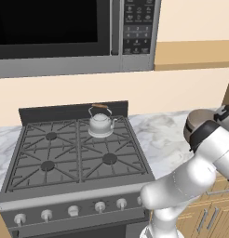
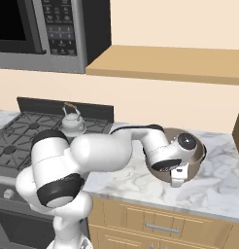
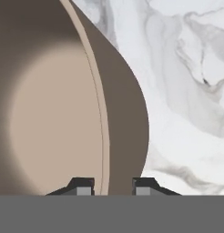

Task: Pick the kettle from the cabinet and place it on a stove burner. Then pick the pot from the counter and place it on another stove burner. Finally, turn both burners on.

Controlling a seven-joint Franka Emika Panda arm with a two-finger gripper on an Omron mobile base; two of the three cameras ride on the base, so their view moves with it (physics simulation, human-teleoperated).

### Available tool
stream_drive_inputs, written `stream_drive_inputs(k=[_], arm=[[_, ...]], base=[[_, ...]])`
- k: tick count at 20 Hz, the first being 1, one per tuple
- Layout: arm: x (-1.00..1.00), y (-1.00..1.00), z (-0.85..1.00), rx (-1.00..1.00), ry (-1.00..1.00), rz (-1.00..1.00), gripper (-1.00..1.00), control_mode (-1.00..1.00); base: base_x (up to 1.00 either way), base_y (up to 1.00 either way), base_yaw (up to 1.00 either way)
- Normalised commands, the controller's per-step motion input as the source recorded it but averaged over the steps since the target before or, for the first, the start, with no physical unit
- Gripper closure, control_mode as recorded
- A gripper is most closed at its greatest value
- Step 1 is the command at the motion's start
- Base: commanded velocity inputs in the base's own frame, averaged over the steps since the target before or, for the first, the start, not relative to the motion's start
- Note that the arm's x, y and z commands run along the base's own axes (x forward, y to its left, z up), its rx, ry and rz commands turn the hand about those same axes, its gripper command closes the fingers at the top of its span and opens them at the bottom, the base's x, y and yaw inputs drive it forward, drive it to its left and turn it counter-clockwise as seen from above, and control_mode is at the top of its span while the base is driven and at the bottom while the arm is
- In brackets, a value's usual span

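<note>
Pot step: your pincer (image 3: 109, 186) grips the pot (image 3: 54, 118) rim, one fingertip each side. Next, lift clear off the counter (image 3: 186, 91).

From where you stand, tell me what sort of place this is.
A home kitchen, rendered: a gas stove carrying a kettle, a microwave above it, and a marble counter with a pot.

The microwave (image 1: 65, 35) keypad (image 1: 138, 25) bears markings too small to read.
</note>
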Motion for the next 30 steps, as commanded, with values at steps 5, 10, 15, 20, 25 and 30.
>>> stream_drive_inputs(k=[5, 10, 15, 20, 25, 30], arm=[[-0.12, 0.0, 0.0, 0.0, 0.0, -0.01, 1.0, -1.0], [-0.13, 0.0, 0.1, 0.0, 0.0, -0.04, 1.0, -1.0], [-0.27, 0.0, 0.26, -0.01, 0.0, -0.05, 1.0, -1.0], [-0.42, 0.0, 0.23, -0.01, 0.0, -0.02, 1.0, -1.0], [-0.45, 0.02, 0.14, -0.02, 0.0, 0.0, 1.0, -1.0], [-0.44, 0.21, 0.19, -0.05, 0.0, 0.0, 1.0, -1.0]], base=[[0.0, 0.0, 0.0], [0.0, 0.0, 0.0], [0.0, 0.0, 0.0], [0.0, 0.0, 0.0], [0.0, 0.0, 0.0], [0.0, 0.0, 0.0]])
